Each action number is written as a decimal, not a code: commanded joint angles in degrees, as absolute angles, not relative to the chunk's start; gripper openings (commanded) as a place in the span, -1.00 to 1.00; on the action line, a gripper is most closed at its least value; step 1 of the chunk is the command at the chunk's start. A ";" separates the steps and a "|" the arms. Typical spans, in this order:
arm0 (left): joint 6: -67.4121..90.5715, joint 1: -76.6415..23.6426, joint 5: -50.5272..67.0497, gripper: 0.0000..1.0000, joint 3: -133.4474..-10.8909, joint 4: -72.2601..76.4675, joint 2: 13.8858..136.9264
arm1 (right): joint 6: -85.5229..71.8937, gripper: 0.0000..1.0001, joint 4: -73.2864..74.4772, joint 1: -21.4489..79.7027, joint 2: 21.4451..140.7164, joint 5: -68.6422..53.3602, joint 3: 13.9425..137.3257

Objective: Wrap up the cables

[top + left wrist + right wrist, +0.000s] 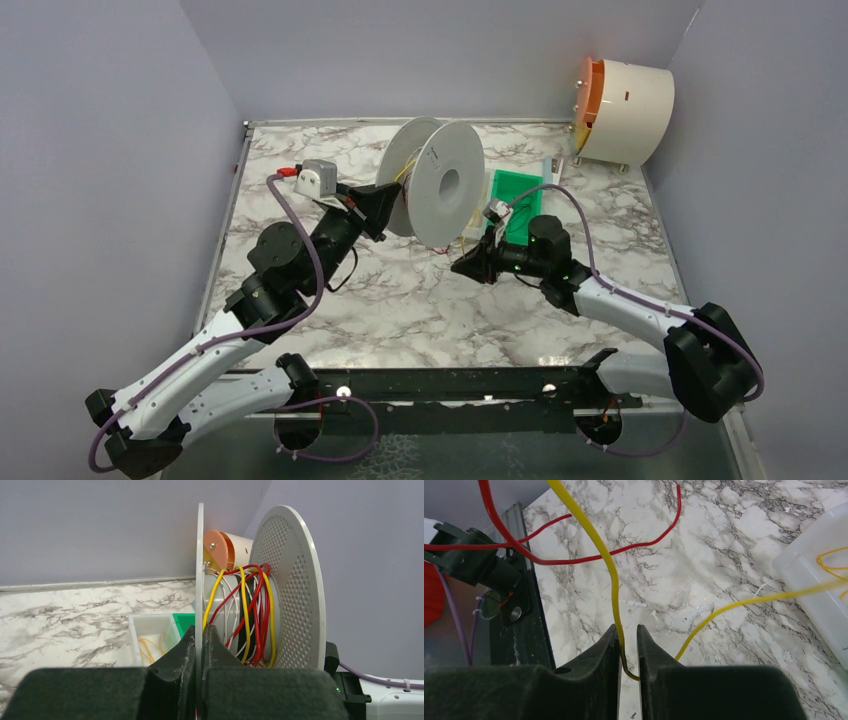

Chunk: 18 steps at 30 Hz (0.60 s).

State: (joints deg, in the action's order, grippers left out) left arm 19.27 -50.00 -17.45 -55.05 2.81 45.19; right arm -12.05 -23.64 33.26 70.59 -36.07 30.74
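Note:
A white spool [450, 185] is held up over the table's middle back. My left gripper [388, 208] is shut on its left flange [200, 555]; the thin disc runs between the fingers [200, 630]. Yellow, red, white and black cables [250, 610] are wound loosely round the hub. My right gripper [462, 266] is low in front of the spool, slightly open round a yellow cable [594, 540] that runs up out of the jaws [628, 630]. The cable's other part [749, 602] trails right toward a tray. A loose red cable [624, 555] loops over the table.
A green bin [515, 195] and a white tray [152, 630] holding thin yellow wires sit right of the spool. A white and orange drum [625, 110] stands at the back right corner. A black rail [450, 385] runs along the near edge.

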 commanded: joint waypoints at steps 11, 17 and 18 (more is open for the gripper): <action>19.48 -49.98 -16.87 -1.00 -62.35 6.83 42.32 | -12.87 -0.33 -22.98 32.96 59.64 -31.10 28.06; 18.90 -49.98 -16.06 -1.00 -63.08 3.72 41.74 | -12.26 -0.06 -18.76 32.96 54.17 -29.25 28.77; 18.79 -50.05 -16.27 -1.00 -62.96 3.56 41.48 | -12.02 -0.01 -18.20 32.96 53.09 -28.62 28.81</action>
